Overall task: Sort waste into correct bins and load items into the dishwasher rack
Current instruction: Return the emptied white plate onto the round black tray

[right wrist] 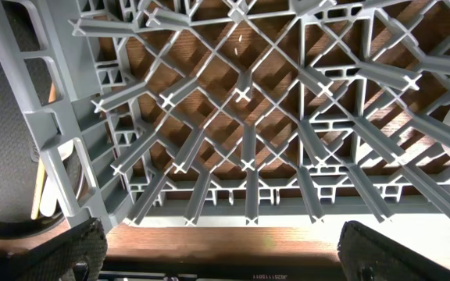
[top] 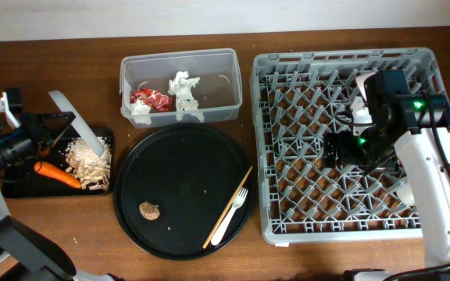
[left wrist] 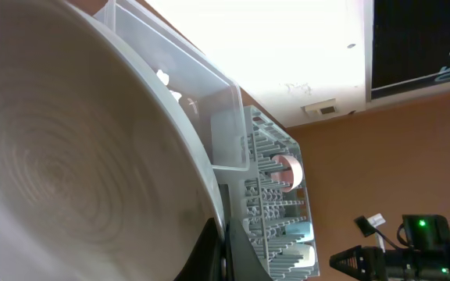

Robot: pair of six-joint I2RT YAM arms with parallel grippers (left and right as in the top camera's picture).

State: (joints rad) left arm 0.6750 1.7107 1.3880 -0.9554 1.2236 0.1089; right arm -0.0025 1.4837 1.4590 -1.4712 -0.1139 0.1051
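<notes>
My left gripper (top: 61,127) is shut on the rim of the white plate (top: 80,125), which stands tilted on edge over the shallow black tray (top: 22,187). Beige food scraps (top: 91,162) and an orange carrot (top: 57,175) lie in that tray. In the left wrist view the plate (left wrist: 61,156) fills the left side, with the gripper (left wrist: 223,254) clamped on its edge. My right gripper (top: 342,148) hangs open over the grey dishwasher rack (top: 287,156). In the right wrist view the gripper (right wrist: 237,257) has only the rack's lattice (right wrist: 244,133) beneath it.
The clear tub (top: 229,82) holds white tissues (top: 184,90) and a red wrapper (top: 151,97). A white fork (top: 229,218), a chopstick (top: 231,204) and a small brown scrap (top: 149,210) lie on the round black tray (top: 178,156). Three cups (left wrist: 301,242) stand in the rack.
</notes>
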